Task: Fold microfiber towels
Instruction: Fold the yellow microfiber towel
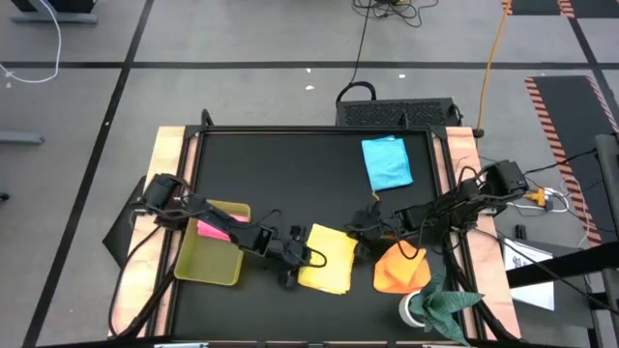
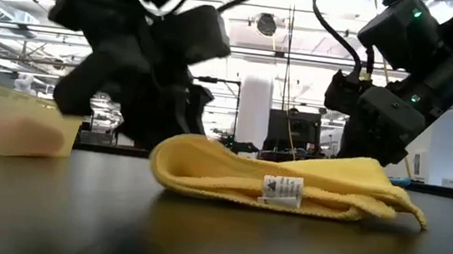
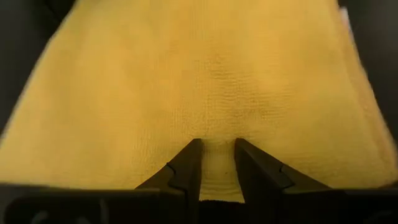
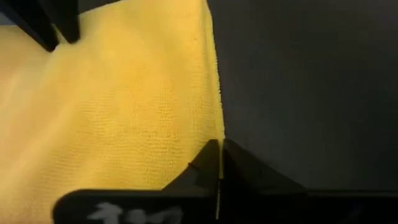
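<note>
The yellow towel (image 1: 329,261) lies on the black table near the front middle, doubled over, with its white tag (image 2: 282,189) toward the near side. My left gripper (image 1: 304,254) is at its left edge and is shut on it. My right gripper (image 1: 362,239) is at its far right corner and is shut on it. The light blue towel (image 1: 387,161) lies flat at the far right. The orange towel (image 1: 399,269) lies bunched to the right of the yellow one. The pink towel (image 1: 215,229) lies in the yellow-green tray (image 1: 208,266). My left gripper pinches the yellow towel's left edge (image 3: 217,163) between its two fingers, coming low from the table's left. The cloth bulges a little between the fingers. The towel lies on the table, humped at this end (image 2: 194,151). My right gripper pinches the yellow towel's far edge at its right corner (image 4: 219,138) between its two nearly closed fingers, coming low from the table's right and pointing along that edge. The towel lies on the table there.
A green plant stands in a white pot at the front right corner. The tray stands at the front left, under my left arm. The table's raised wooden side rails (image 1: 172,164) run along both sides.
</note>
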Robot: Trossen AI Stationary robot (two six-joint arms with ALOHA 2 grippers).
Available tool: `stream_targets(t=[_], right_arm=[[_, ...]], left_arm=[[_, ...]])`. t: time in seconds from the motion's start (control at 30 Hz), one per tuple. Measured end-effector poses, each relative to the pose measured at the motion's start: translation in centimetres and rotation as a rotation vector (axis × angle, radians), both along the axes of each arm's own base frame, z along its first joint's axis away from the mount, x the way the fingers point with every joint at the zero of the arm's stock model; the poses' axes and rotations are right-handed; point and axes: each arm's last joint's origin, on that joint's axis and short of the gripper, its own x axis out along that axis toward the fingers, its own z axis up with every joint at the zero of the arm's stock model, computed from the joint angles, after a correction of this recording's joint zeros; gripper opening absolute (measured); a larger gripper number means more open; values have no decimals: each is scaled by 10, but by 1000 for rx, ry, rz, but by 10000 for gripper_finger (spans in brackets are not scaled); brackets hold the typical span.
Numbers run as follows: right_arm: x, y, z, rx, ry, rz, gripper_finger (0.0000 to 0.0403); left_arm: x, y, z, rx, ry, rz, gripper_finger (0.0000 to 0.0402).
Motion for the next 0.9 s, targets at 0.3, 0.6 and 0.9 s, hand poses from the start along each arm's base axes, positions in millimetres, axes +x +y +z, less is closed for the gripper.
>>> stream_targets(t=[0.3,0.6,0.9], right_arm=[[-12,33,0,54,-1,-36,6],[-14,52,5,34,-72,90,56],[-15,57,15,0,-95,362,178]], left_arm=[[0,26,3,406,24,-141,101],[-14,26,45,408,-26,-155,102],[-23,-18,39,192,-45,-276,103]])
